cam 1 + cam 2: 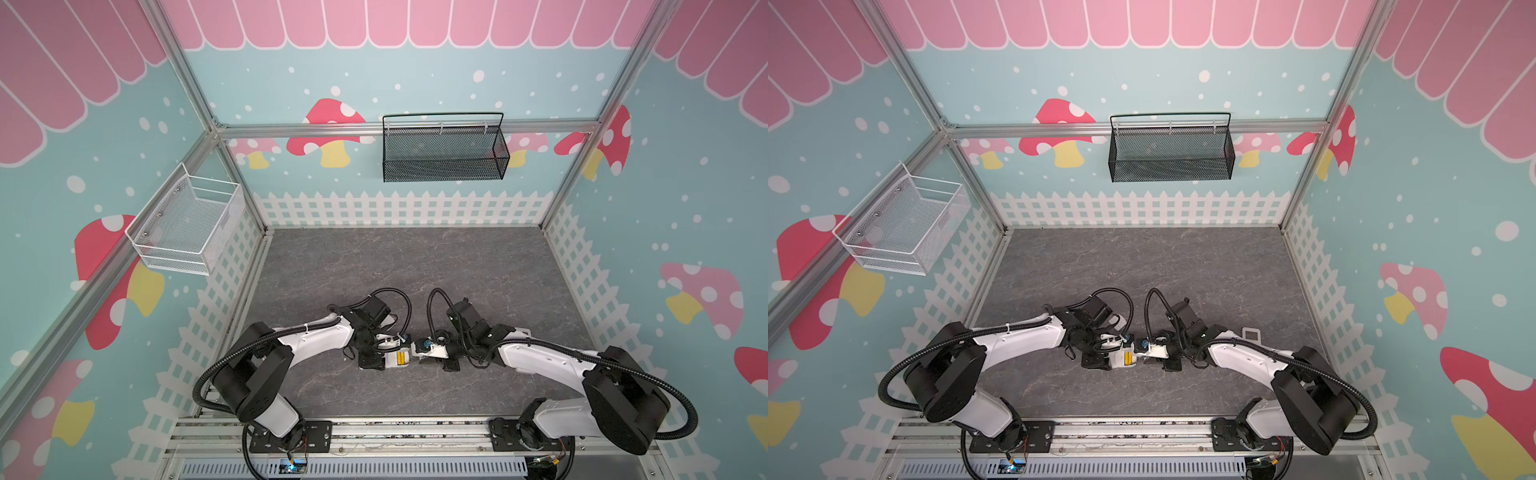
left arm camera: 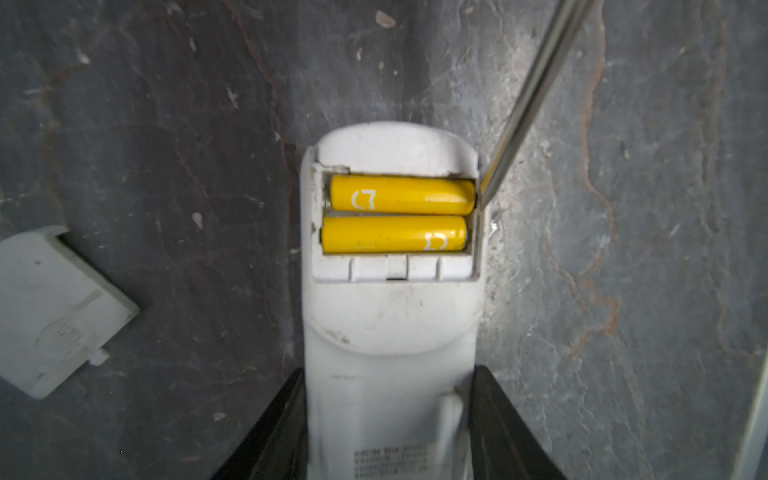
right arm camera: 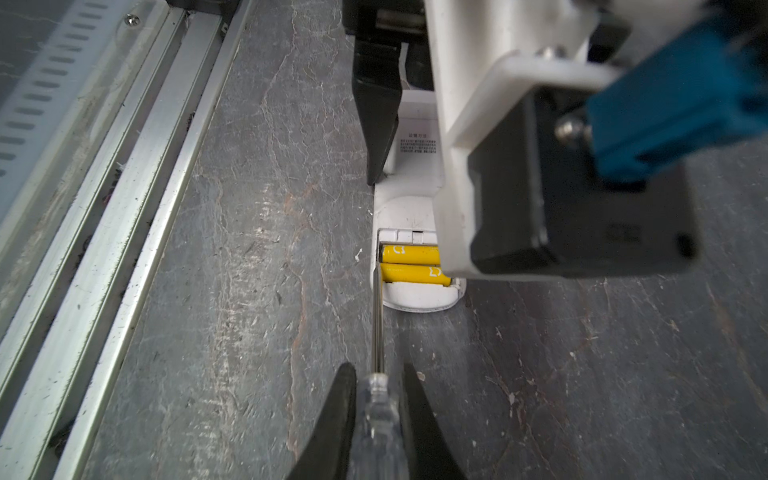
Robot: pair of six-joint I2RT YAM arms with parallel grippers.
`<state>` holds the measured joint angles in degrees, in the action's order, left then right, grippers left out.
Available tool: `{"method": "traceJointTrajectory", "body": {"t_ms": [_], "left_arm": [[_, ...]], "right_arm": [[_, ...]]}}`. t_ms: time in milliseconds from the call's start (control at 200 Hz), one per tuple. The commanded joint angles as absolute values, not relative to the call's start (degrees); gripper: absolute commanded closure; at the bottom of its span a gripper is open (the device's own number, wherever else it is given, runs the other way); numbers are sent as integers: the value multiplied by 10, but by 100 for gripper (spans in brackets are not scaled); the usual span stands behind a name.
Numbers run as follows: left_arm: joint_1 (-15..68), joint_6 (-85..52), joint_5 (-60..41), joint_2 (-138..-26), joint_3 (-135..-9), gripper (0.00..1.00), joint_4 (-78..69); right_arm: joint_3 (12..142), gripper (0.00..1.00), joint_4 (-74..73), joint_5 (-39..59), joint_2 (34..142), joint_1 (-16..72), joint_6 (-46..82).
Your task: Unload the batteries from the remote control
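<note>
Found cover (image 2: 54,307) off beside remote (image 2: 390,332), both batteries (image 2: 399,216) seated inside. Pinched remote in left claw (image 2: 388,380), screwdriver (image 2: 536,91) in right claw (image 3: 377,370), tip at battery end. Unloaded none yet.

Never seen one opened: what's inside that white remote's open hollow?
Two bright yellow cylindrical batteries lie side by side in the open compartment of the white plastic remote control; the tip of a clear-handled steel screwdriver sits at one end. Whatever lies beneath them is covered.
</note>
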<state>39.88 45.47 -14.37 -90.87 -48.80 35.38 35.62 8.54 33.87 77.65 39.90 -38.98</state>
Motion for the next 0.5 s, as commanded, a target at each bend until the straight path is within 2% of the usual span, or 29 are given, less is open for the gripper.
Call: {"method": "traceJointTrajectory", "body": {"t_ms": [0, 270, 495], "left_arm": [[400, 470, -159, -918, -488, 94, 387], [400, 471, -159, -915, -485, 94, 384], [400, 471, -161, -915, -483, 94, 383]], "right_arm": [[355, 100, 94, 346, 789, 408, -405], [364, 100, 119, 334, 799, 414, -437], [360, 100, 131, 236, 795, 430, -479]]}}
